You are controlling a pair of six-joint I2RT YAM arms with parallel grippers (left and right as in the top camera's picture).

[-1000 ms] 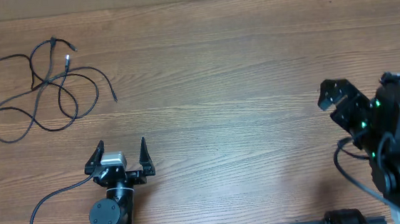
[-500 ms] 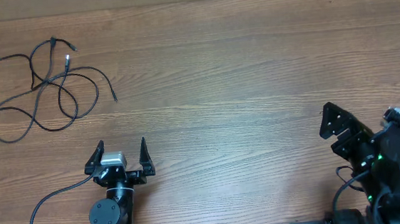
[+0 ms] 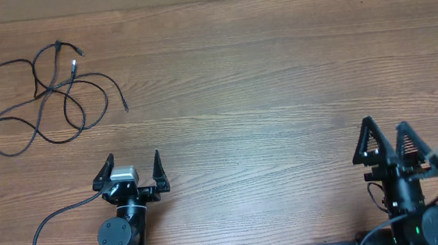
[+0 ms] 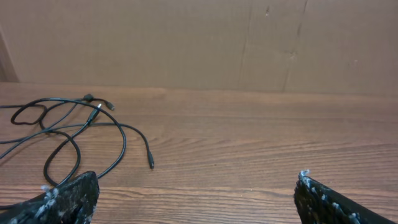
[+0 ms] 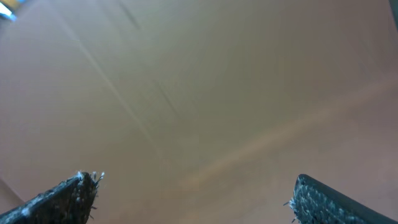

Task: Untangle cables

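Seen from above, one strand of the cables point(image 3: 45, 97) runs off the left edge, so its end is out of sight. The plug ends are too small to tell what kind they are. In the left wrist view the same tangle is cut by the left edge, and a loop slips behind the near finger point(image 4: 62, 202) of the left gripper point(image 3: 133, 155), which shows only its tips. The right wrist view is a smeared brown blur; I cannot tell what it faces. The right gripper point(image 3: 383, 123) shows only two tips there. The left arm point(image 3: 122, 236) and right arm point(image 3: 414, 217) are cut by the bottom edge overhead.
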